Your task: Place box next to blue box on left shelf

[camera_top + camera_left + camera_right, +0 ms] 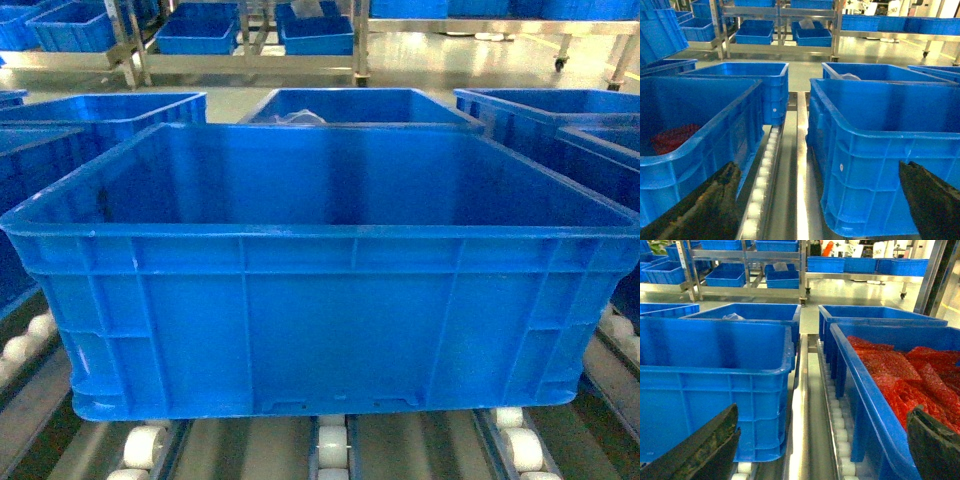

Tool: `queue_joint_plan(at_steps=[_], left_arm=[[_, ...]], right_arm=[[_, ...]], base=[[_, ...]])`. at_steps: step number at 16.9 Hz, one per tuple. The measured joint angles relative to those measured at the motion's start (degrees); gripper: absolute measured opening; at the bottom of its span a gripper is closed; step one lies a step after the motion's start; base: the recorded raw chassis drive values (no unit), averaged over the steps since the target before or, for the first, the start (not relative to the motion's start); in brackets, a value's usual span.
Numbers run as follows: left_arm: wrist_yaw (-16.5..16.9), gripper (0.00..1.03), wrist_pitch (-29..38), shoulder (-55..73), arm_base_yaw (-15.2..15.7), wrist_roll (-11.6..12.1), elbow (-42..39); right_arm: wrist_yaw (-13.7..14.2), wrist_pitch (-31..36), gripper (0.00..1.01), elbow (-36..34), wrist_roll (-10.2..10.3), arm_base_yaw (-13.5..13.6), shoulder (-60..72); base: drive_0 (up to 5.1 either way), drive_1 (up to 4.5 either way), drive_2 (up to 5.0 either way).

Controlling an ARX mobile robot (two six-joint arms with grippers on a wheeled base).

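Warehouse floor out back is shiny, with steel racks holding more blue bins. Up close, the box [330, 290] sits empty on the shelf [335, 445] rollers, dead centre in the head view, its wide side facing the robot and neighbouring crates on both sides.

From the left wrist view the box [885, 155] lies to the right, across a roller lane [765, 170] from a crate [695, 145] on the left. From the right wrist view it [715, 385] lies to the left, with a crate of red stuff [900, 380] on the right. So the box is between the arms, neither one clearly nearer.

The left gripper [822, 205] and right gripper [825, 445] both have fingers spread wide, holding nothing. Looks like a two-arm squeeze from either end is what moving it would call for.
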Motion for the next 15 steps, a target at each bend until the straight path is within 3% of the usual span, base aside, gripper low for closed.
queue_joint_plan(at_steps=[15], left_arm=[[0.00, 0.98, 0.00, 0.00, 0.00, 0.04, 0.00]], right_arm=[[0.00, 0.00, 0.98, 0.00, 0.00, 0.00, 0.00]], base=[[0.0, 0.00, 0.0]])
